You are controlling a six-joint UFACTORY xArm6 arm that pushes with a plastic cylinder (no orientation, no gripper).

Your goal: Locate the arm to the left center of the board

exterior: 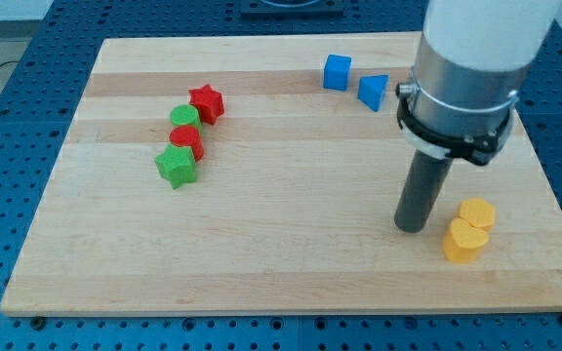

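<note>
My tip (pixel 411 227) rests on the wooden board (pixel 281 273) at the view's right, just left of two yellow blocks: a yellow hexagon-like block (pixel 476 213) and a yellow heart-like block (pixel 463 241). At the view's left stands a cluster: a red star (pixel 206 102), a green round block (pixel 184 119), a red round block (pixel 186 140) and a green star (pixel 177 166). A blue cube (pixel 337 72) and a blue triangular block (pixel 373 92) sit near the view's top, above and left of the tip.
The arm's large white and grey body (pixel 466 68) hangs over the board's upper right and hides part of it. A blue perforated table (pixel 8 146) surrounds the board on all sides.
</note>
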